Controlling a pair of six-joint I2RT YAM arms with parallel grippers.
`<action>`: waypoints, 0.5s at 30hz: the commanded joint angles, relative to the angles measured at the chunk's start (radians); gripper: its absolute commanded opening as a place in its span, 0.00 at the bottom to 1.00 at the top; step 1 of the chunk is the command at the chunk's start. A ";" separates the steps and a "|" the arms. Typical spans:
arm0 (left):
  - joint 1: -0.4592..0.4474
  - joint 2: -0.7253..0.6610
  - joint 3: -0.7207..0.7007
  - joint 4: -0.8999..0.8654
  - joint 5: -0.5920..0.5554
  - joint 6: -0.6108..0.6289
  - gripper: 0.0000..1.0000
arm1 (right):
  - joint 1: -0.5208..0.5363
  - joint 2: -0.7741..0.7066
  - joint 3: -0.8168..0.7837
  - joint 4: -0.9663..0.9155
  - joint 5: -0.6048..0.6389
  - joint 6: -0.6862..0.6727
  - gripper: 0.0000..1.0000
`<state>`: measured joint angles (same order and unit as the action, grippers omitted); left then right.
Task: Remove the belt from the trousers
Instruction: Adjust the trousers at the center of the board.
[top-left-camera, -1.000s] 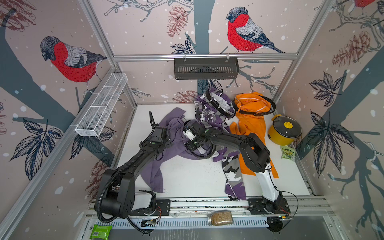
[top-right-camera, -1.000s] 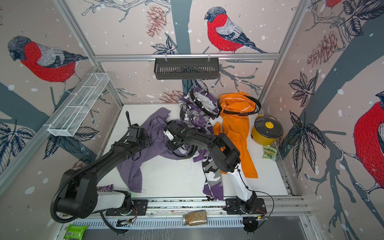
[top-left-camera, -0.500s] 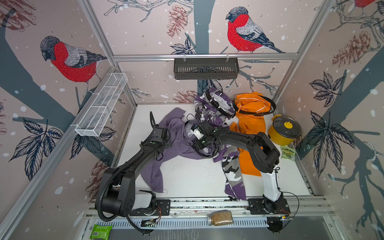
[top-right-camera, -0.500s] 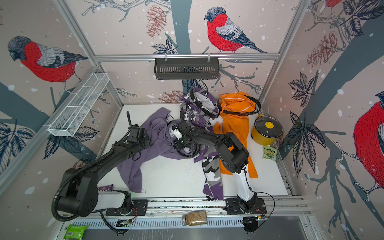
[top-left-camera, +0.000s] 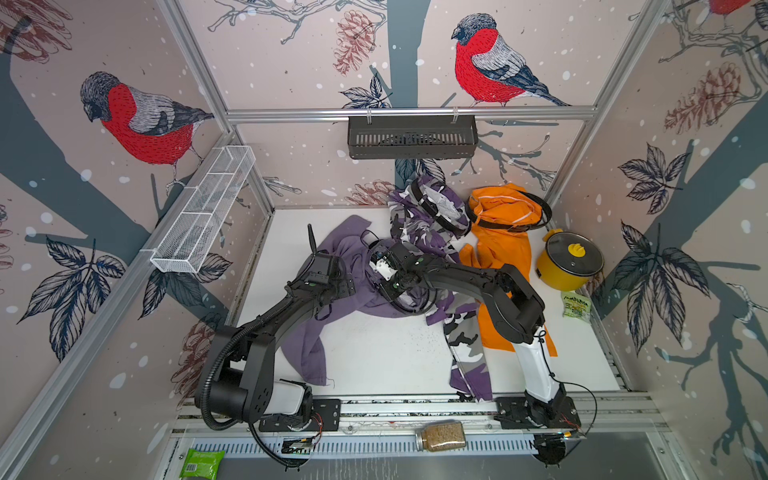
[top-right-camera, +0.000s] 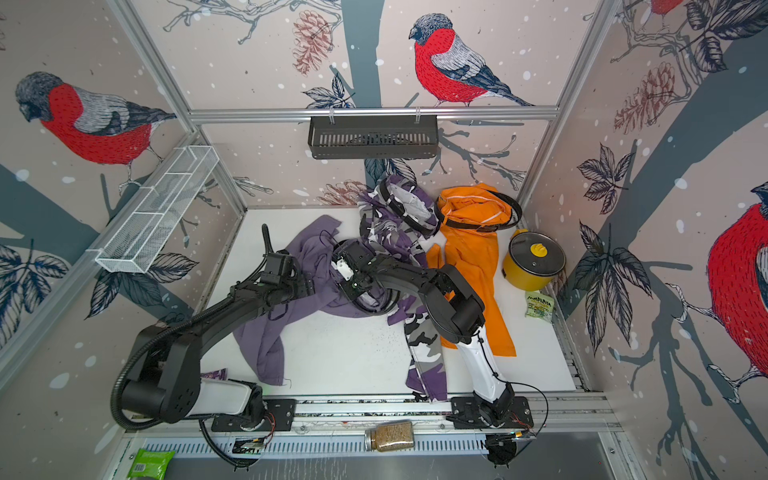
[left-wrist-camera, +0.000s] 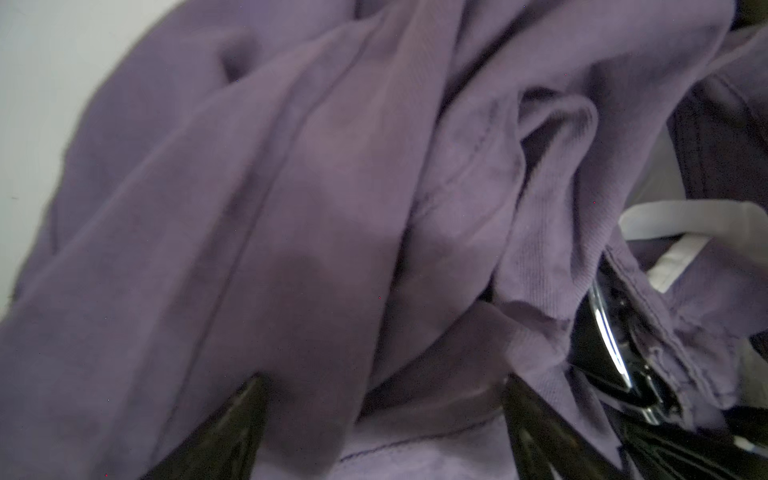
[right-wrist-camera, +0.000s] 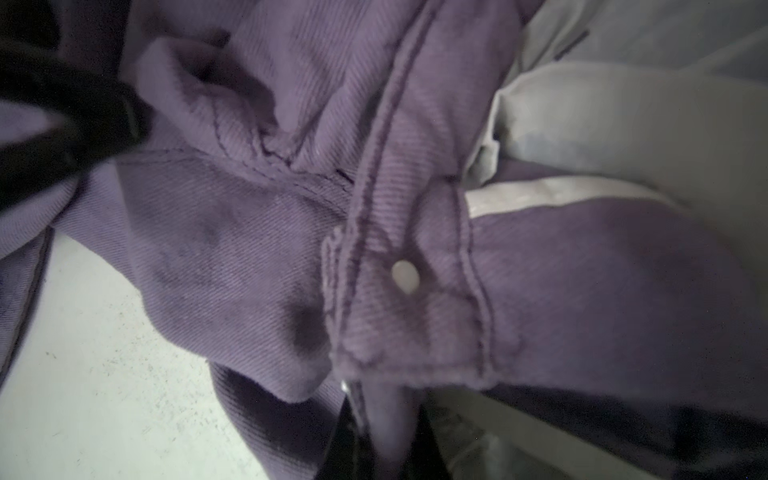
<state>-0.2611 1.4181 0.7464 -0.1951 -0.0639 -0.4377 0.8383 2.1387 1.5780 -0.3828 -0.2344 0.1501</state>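
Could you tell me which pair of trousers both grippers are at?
The plain lilac pair, unpatterned purple; the camouflage pair and orange pair lie off to the right.

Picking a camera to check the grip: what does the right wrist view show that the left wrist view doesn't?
Only right wrist: a pale rivet on the lilac trousers, whose waistband the right gripper pinches. Only left wrist: the left gripper open. Both: the lilac trousers and white table.

Right claw (top-left-camera: 401, 293) over lilac trousers (top-left-camera: 307, 345)
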 joint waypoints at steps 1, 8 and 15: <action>-0.033 0.041 0.000 0.054 0.052 -0.012 0.92 | -0.009 -0.055 -0.012 0.020 -0.005 -0.023 0.03; -0.016 0.142 0.022 0.043 -0.046 -0.085 0.26 | -0.033 -0.174 -0.019 0.028 -0.209 -0.023 0.01; 0.135 -0.101 0.108 -0.061 -0.220 -0.021 0.00 | -0.046 -0.305 -0.013 0.072 -0.401 0.021 0.00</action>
<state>-0.1719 1.3731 0.8097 -0.2234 -0.1684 -0.4950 0.7906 1.8702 1.5505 -0.3893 -0.4976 0.1547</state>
